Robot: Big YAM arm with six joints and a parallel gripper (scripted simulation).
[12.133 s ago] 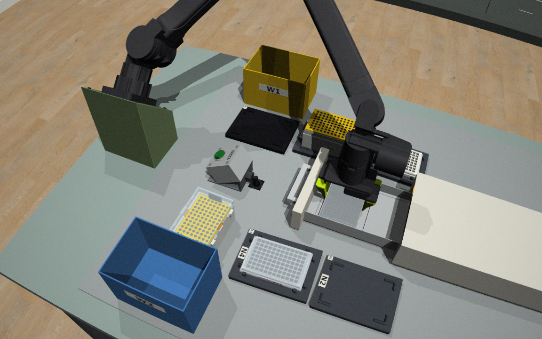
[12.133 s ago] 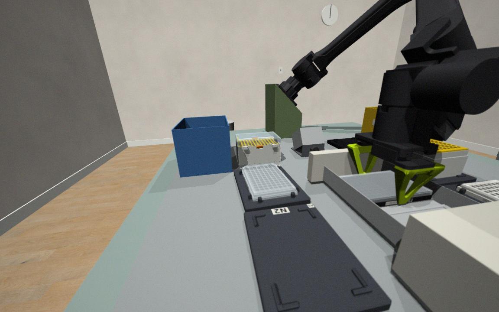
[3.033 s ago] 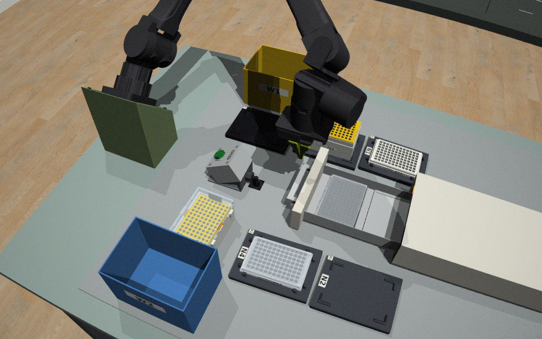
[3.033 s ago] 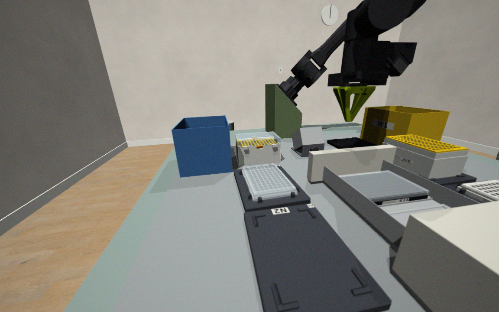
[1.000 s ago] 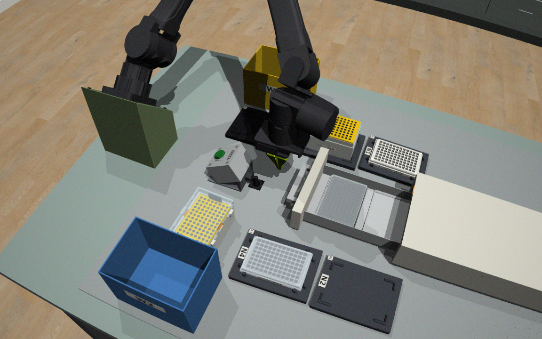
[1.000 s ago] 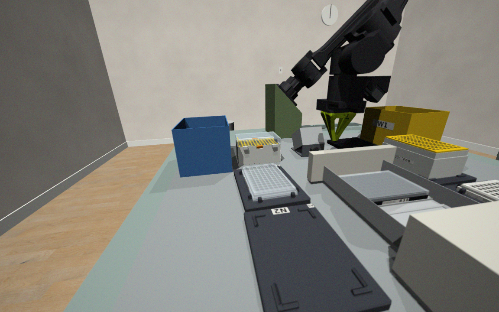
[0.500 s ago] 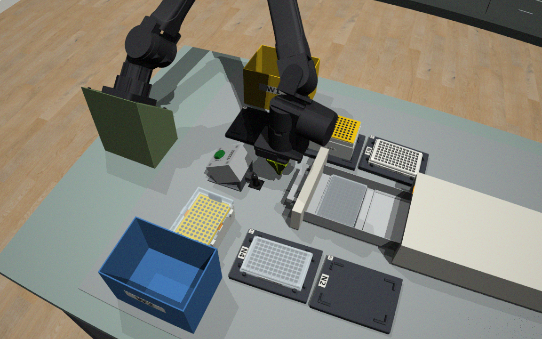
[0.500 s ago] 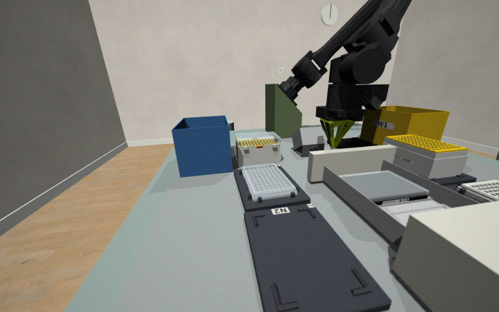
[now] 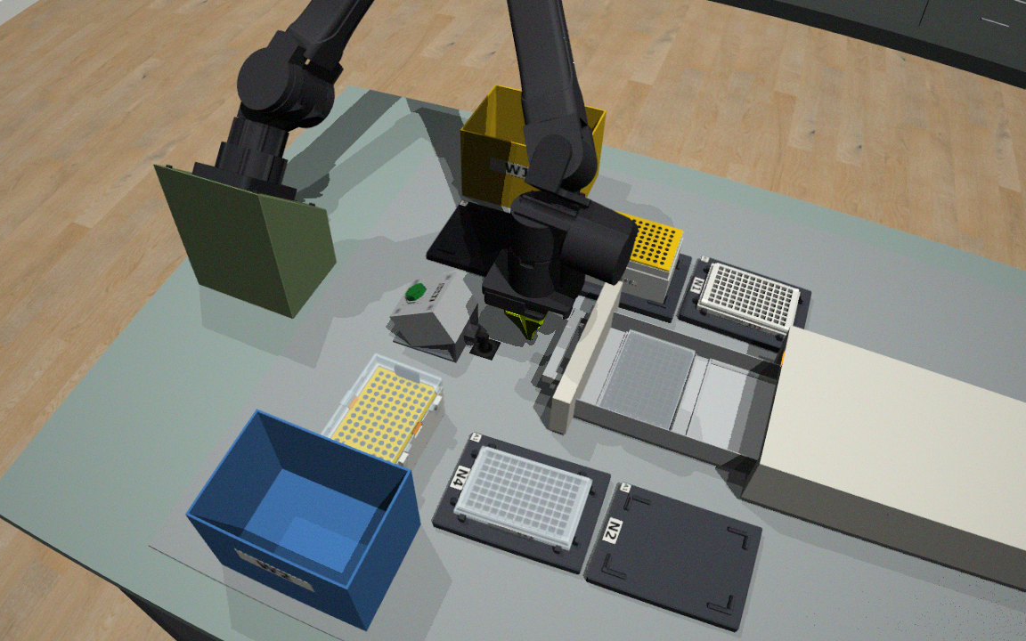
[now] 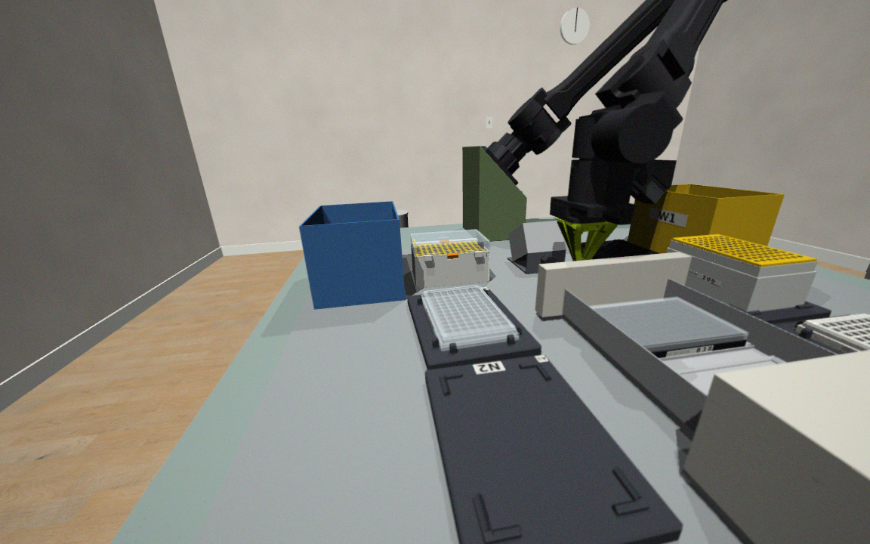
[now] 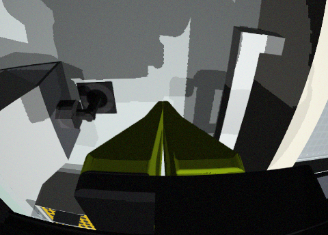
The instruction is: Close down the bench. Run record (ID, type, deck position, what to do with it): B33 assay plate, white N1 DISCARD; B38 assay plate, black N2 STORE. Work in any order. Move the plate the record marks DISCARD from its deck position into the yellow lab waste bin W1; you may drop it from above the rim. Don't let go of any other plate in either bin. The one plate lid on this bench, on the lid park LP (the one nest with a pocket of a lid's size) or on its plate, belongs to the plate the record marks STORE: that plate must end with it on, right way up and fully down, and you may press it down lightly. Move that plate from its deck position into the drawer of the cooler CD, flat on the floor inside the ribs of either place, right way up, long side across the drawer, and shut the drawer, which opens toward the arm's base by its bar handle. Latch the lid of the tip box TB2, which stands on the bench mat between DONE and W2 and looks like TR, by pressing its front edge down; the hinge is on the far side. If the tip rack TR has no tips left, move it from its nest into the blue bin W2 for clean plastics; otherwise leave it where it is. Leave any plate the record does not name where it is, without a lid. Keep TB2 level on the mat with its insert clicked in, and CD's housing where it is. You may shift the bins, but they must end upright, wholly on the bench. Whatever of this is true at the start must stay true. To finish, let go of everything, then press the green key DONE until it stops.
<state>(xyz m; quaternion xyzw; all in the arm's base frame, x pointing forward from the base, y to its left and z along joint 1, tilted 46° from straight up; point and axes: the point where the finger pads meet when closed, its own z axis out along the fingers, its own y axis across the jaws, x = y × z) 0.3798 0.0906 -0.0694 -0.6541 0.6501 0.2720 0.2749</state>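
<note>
My gripper point(image 9: 527, 327) is shut and empty. It points down, low over the bench between the DONE key box point(image 9: 425, 306) and the front panel point(image 9: 584, 358) of the open cooler drawer. In the wrist view the fingertips point(image 11: 162, 105) lie just left of the drawer's bar handle point(image 11: 243, 85). The lidded black plate point(image 9: 648, 374) lies flat in the drawer's place nearer the front. The white plate point(image 9: 748, 296) sits on nest N1. The tip rack TR point(image 9: 650, 247) shows a yellow top. TB2 point(image 9: 385, 410) stands on the mat with its clear lid over it.
The yellow bin W1 point(image 9: 500, 151) is behind the arm and the blue bin W2 point(image 9: 309, 510) is at the front. A clear plate point(image 9: 523, 496) sits on N4. Nest N2 point(image 9: 672, 549) is bare. The cooler housing point(image 9: 923, 454) fills the right. A small black peg point(image 9: 484, 344) stands near the fingers.
</note>
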